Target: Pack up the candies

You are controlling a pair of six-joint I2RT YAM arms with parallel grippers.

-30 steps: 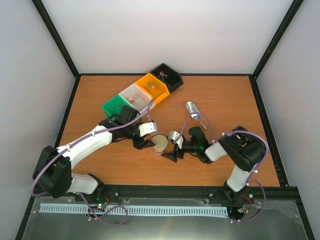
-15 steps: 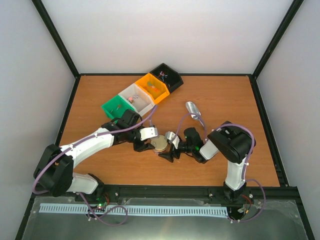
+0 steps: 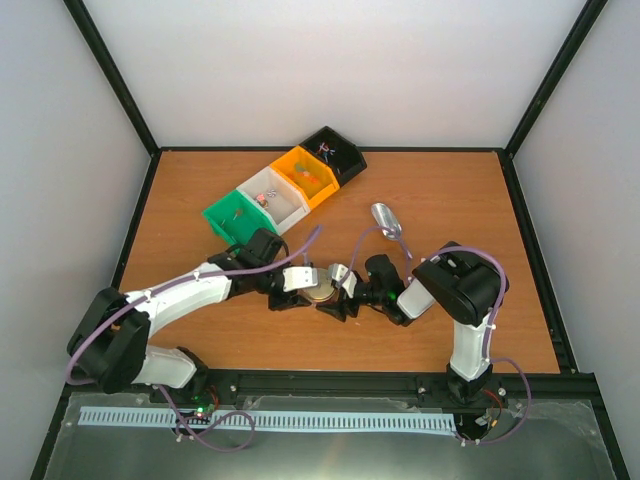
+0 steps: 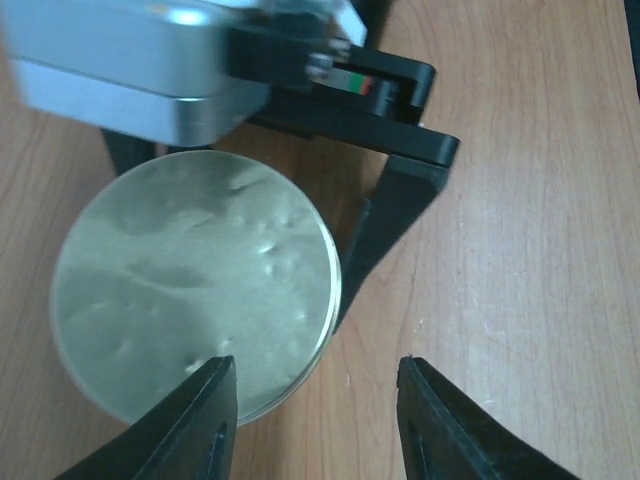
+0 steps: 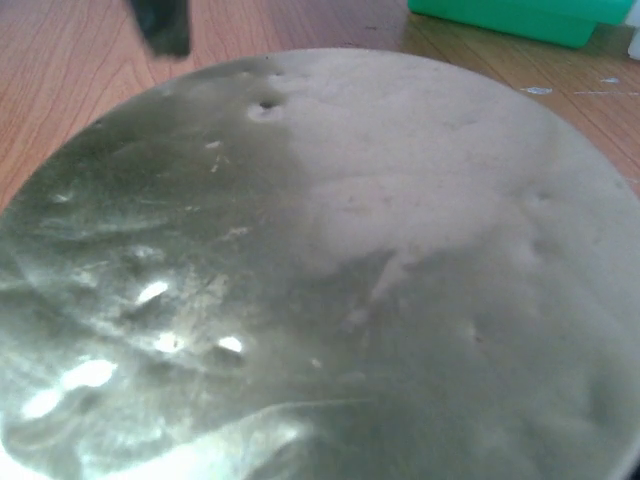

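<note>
The candies lie as tiny wrapped bits inside the bins at the back: in the white bin (image 3: 262, 198), the orange bin (image 3: 306, 176) and the black bin (image 3: 326, 151). A jar with a round gold lid (image 3: 320, 292) stands mid-table between both grippers. My left gripper (image 3: 300, 294) hovers at the lid's left, open (image 4: 318, 400), one fingertip over the lid's rim (image 4: 195, 290) and bare wood in the gap. My right gripper (image 3: 339, 291) is open, its black fingers (image 4: 385, 215) straddling the lid. The lid (image 5: 330, 270) fills the right wrist view, hiding that gripper's own fingers.
A green bin (image 3: 228, 214) ends the diagonal row of bins nearest the left arm, its corner also seen at the top (image 5: 520, 15). A shiny metal scoop (image 3: 387, 220) lies behind the right gripper. Black frame rails border the wooden table (image 3: 200, 180).
Both grippers have closed in on the gold-lidded jar, the left from the upper left, the right from the right. Both sets of jaws have narrowed.
</note>
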